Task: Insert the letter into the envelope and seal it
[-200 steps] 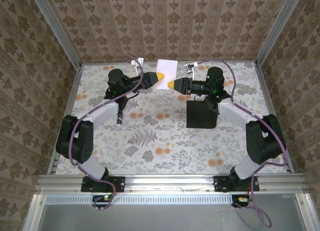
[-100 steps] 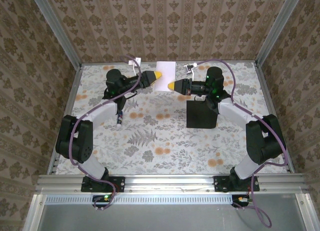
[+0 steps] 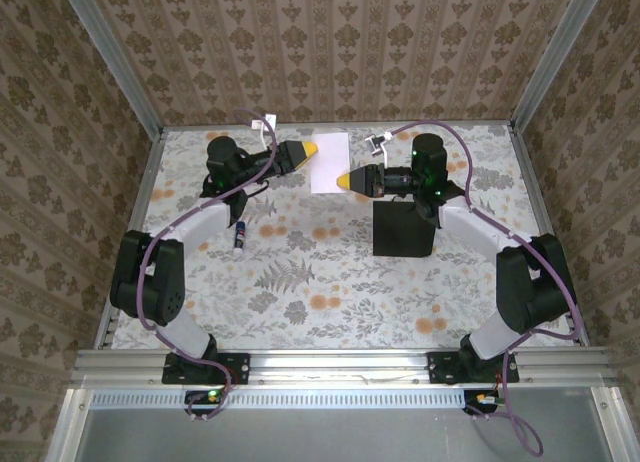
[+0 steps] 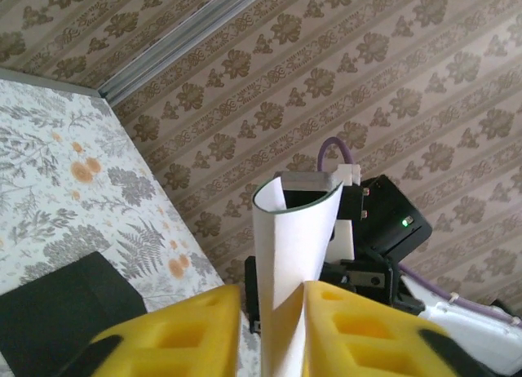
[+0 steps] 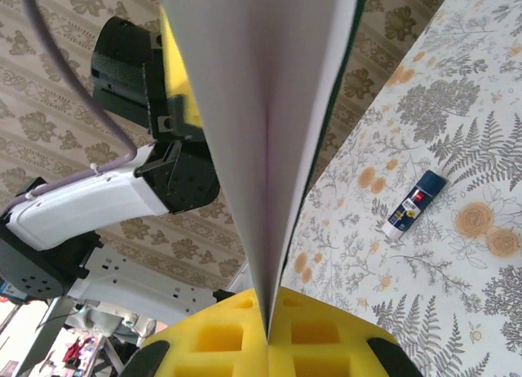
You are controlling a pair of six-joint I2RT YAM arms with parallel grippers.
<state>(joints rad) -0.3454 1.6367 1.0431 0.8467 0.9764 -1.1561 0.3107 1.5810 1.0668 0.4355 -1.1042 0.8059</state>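
- Two grippers share the letter [image 3: 330, 164], held clear of the table [image 3: 300, 282] in the upper middle of the top view, up and left of the envelope [image 3: 403, 230].
- The right gripper [image 3: 343, 181] is pressed together on the letter's lower edge. In its wrist view the sheet rises straight out of the closed yellow pads.
- The left gripper [image 3: 314, 148] has a finger on either side of the upper left edge, a narrow slot apart. The sheet curls between them, and I cannot tell whether they truly clamp it.
- Handling, as I judge it: light, thin and springy. It bows readily and would crease if the arms twist against each other. Best held near one edge, leaving the leading edge free.
- The envelope lies flat at centre right, just under the right wrist. It is probably light enough to slide, so it needs pinning. Its flap state is unclear.
- The back wall is close behind the letter, and open table spreads across the lower middle. A small white-and-blue tube [image 3: 238, 240] lies at centre left, well apart from the envelope.
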